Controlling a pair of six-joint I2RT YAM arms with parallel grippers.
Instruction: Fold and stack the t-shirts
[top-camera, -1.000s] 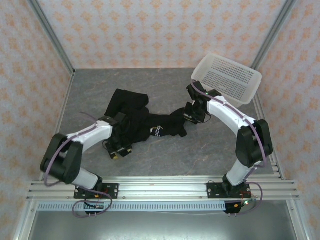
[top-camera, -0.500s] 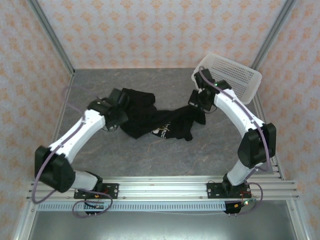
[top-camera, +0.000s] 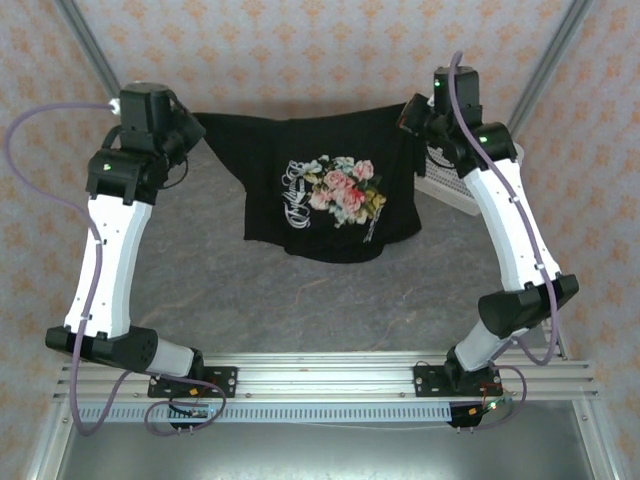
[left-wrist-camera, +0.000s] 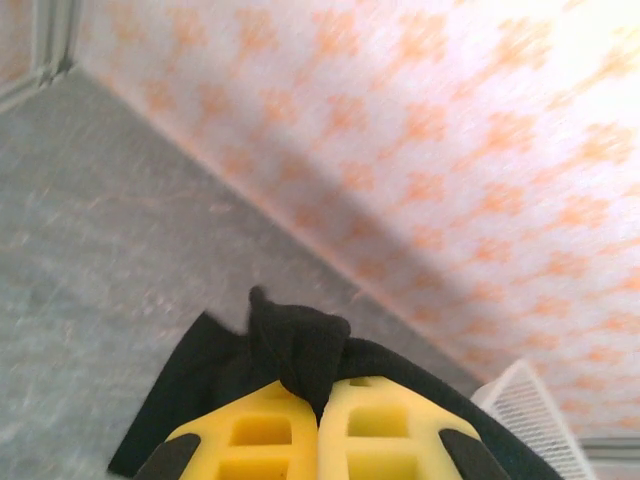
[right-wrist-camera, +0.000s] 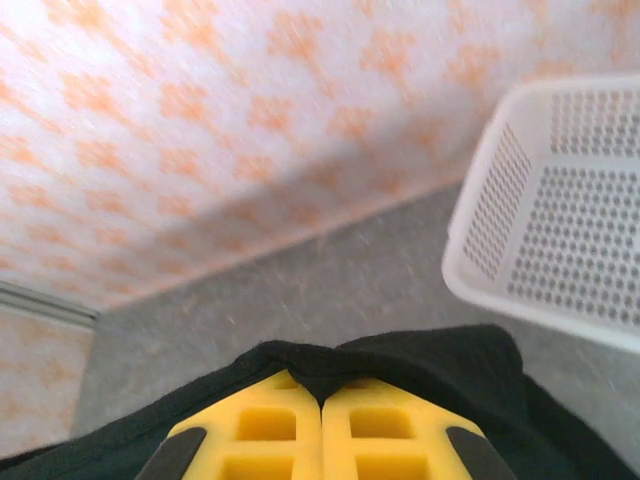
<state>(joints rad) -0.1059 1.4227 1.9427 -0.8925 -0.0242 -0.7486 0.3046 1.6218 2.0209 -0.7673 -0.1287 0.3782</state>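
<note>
T-shirt (top-camera: 322, 190) now aloft, spread wide

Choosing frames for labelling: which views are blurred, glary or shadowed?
Top external: sharp and evenly lit, the t-shirt print legible. Left wrist: wall and table blurred, glare washing out the picture's top right corner. Right wrist: wall soft, basket holes clearer, shadow band along the wall's foot.

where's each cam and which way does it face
top external: above and behind, looking down; both arms hold t-shirt spread
left wrist: on left arm, facing wall; left jaws shut on t-shirt
right wrist: on right arm, facing wall and basket; right jaws shut on t-shirt
shared: t-shirt in all three
</note>
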